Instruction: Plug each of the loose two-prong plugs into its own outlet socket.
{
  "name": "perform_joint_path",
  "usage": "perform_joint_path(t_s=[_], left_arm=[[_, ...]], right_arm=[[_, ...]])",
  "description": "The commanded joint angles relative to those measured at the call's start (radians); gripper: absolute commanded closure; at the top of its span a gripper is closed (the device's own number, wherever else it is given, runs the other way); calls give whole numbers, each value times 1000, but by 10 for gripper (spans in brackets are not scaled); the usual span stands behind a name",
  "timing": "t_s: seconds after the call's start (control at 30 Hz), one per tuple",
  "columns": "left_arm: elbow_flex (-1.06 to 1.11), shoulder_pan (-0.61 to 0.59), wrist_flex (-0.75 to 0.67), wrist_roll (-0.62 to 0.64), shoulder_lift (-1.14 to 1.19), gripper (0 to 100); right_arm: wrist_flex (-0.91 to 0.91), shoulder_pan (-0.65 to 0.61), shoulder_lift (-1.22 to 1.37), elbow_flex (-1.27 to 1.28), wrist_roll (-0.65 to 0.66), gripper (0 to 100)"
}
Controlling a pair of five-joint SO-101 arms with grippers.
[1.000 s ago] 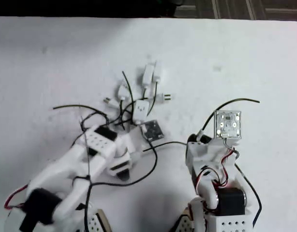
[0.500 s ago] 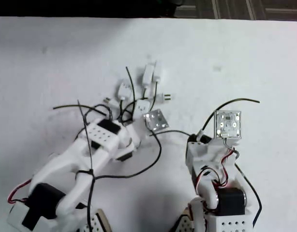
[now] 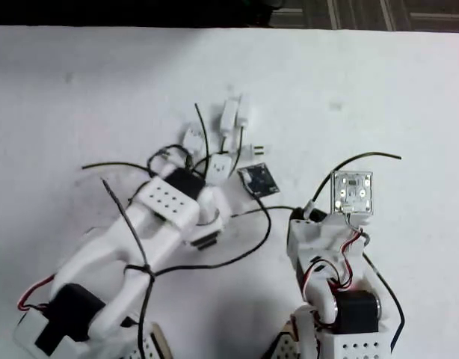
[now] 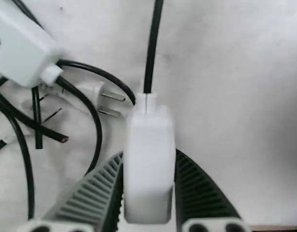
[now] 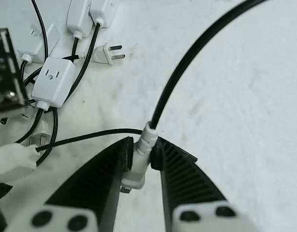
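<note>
the left gripper [image 4: 148, 159] has its dark ribbed fingers [image 4: 102, 193] clamped on the two flat sides of a white rectangular plastic outlet socket [image 4: 149, 130], whose black cord [image 4: 153, 43] runs straight out beyond the fingertips. a loose white two-prong plug [image 4: 101, 94] lies just beside the socket's cord end, apart from it. the right gripper [image 5: 143, 145] is pinched shut on a second white plug [image 5: 136, 169] at its collar, and that plug's thick black cable [image 5: 197, 58] runs away over the white worktop [image 3: 379, 90].

the left arm [image 3: 132, 247] stretches low from the near left corner towards the tangle of sockets in the worktop's middle. the right arm [image 3: 327, 254] stands folded at the near edge, wrist pointing down. a white cube socket [image 5: 54, 79] lies face up in the tangle.
</note>
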Motion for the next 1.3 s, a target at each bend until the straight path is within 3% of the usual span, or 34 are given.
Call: perform_joint_path(t_s=[0.0,0.27,0.77,1.0,1.27], left_arm=[[-38,65,8,104,2,883],[124,59,-169,184,2,718],[118,-142,-305,112,-4,716],[60,-234,-276,46,-8,717],[-37,-166,-54,-121,-8,714]], right_arm=[[-5,8,-7,-3,0,981],[-4,8,-7,-3,0,981],[-4,8,-7,-3,0,981],[-4,8,-7,-3,0,981],[-4,8,-8,-3,0,981]])
